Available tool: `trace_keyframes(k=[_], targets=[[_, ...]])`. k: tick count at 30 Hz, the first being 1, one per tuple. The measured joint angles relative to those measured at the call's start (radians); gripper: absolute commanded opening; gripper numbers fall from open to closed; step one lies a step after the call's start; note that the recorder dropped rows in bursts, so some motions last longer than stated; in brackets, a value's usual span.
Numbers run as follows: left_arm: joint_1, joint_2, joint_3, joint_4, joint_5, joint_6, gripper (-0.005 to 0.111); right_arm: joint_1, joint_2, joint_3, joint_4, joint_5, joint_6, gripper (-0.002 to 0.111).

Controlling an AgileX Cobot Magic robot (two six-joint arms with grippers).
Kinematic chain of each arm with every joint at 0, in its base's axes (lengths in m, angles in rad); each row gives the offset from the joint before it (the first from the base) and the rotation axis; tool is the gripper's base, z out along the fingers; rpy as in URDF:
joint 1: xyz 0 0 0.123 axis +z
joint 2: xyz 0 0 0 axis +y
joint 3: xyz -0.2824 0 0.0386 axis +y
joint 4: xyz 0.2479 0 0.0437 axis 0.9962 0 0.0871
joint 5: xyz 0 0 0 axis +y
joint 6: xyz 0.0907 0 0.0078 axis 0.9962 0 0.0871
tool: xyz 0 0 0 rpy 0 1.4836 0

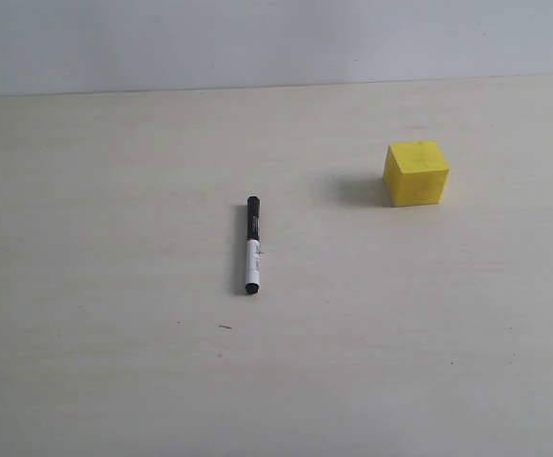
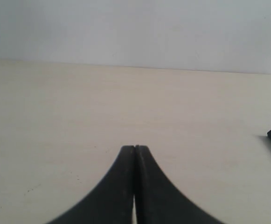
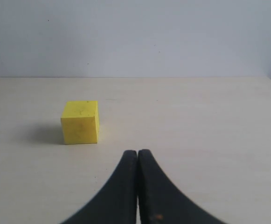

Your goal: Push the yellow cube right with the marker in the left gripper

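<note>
Both pinched closed, left gripper, right gripper (marker lies loose)

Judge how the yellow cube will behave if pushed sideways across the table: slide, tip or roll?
The yellow cube sits flat, about as wide as tall, so it will probably slide, not tip or roll. Its matte faces on the smooth table suggest moderate friction. An off-centre push would likely turn it.
</note>
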Motion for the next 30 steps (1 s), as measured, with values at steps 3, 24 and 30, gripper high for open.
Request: trace_keyframes(k=[3, 24, 30], targets=[[0.000, 0.000, 0.002, -0.009, 0.037, -0.020, 0.000, 0.000, 0.000, 0.000, 0.000, 0.000, 0.000, 0.000], [0.000, 0.000, 0.003, -0.011, 0.050, -0.024, 0.000, 0.000, 0.000, 0.000, 0.000, 0.000, 0.000, 0.000], [0.000, 0.000, 0.003, -0.011, 0.050, -0.024, 0.000, 0.000, 0.000, 0.000, 0.000, 0.000, 0.000, 0.000]])
